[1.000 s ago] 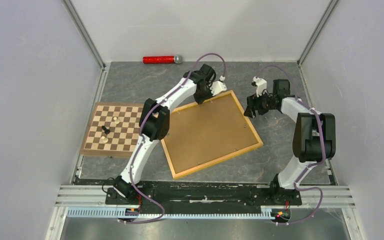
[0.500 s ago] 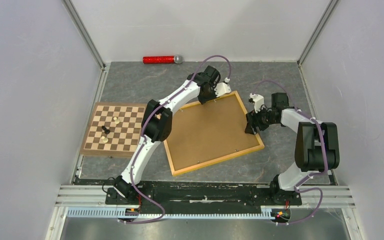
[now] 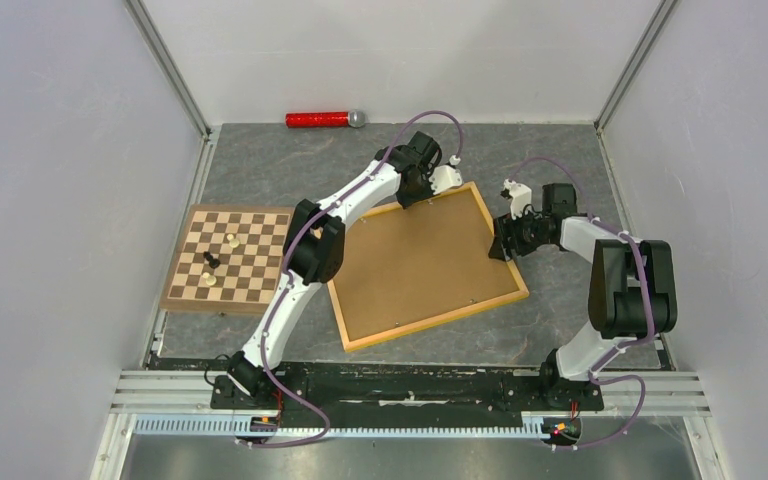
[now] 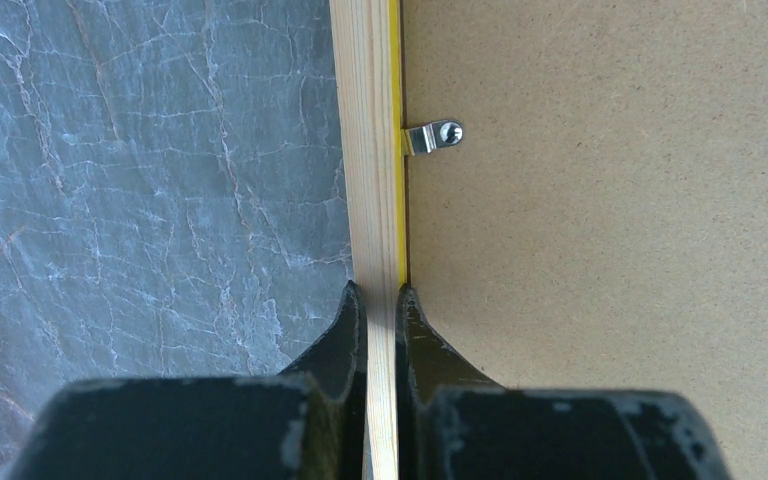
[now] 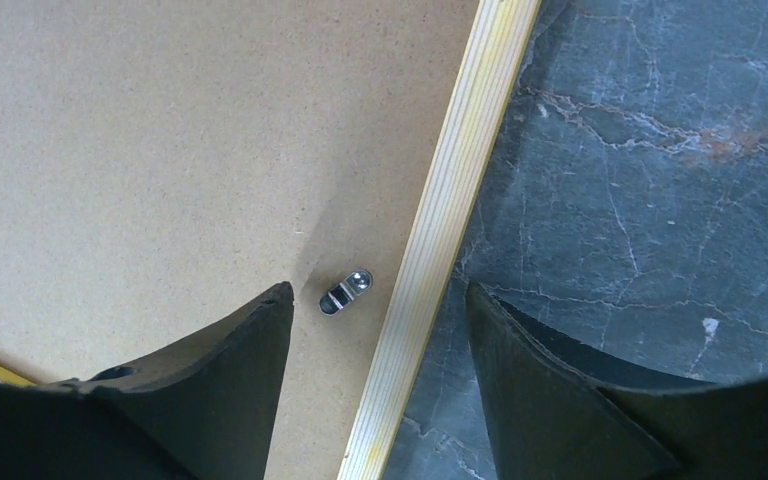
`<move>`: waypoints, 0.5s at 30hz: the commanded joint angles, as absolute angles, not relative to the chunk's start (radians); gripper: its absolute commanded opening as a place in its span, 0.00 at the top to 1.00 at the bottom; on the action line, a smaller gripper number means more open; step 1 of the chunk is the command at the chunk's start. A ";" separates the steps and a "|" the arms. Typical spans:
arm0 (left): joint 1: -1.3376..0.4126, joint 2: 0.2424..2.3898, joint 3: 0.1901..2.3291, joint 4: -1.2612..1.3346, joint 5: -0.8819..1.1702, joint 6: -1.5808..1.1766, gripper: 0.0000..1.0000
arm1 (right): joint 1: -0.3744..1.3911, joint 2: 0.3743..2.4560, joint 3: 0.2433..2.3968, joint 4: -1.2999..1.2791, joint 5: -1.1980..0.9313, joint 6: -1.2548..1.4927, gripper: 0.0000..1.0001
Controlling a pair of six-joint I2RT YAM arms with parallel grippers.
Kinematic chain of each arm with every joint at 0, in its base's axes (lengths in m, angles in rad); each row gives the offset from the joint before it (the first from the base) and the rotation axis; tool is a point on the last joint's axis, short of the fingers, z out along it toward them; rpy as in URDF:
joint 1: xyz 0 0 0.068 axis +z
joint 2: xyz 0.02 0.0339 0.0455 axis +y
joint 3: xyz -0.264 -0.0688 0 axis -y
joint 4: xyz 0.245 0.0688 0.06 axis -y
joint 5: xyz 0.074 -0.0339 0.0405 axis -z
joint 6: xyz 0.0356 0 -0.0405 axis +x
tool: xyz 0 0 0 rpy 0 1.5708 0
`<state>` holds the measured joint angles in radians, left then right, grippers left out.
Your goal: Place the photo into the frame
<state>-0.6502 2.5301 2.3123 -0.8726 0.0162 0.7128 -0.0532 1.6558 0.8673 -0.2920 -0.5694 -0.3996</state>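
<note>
- Between the fingers of the left claw [image 4: 380, 300] runs the far rail of the frame [image 3: 438, 320]. The claw is clamped on that pale wood rail, with one finger on its outer side and one on its inner side against the brown backing board [image 4: 600, 250].
- Just ahead of that claw, a small metal clip [image 4: 432, 136] sits on the board, its tab reaching to the rail's yellow inner edge.
- Under the right claw [image 5: 378, 290] passes the frame's right rail. Its fingers stand wide apart and straddle the rail, one above the board and the other above the grey marbled table [image 5: 660, 200].
- Between those fingers, a second clip [image 5: 346, 291] lies slantwise on the board, just beside the rail.
- Between the two claws, the frame lies flat on the table, back side up, and the board fills it.
- Well to the left of the left claw sits a chessboard [image 3: 225, 258] with a few pieces on it.
- Beyond that claw, by the back wall, lies a red cylinder [image 3: 318, 120] with a silver end, too small for any writing to be read.
</note>
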 commanded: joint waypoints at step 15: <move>-0.661 2.572 2.327 -0.817 0.003 0.744 0.98 | -0.039 1.619 0.812 -0.204 -0.480 -0.382 0.38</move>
<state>-0.6529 2.5313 2.3123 -0.8719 0.0082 0.7128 -0.0490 1.6382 0.8333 -0.2245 -0.5167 -0.3840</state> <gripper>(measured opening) 0.098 0.621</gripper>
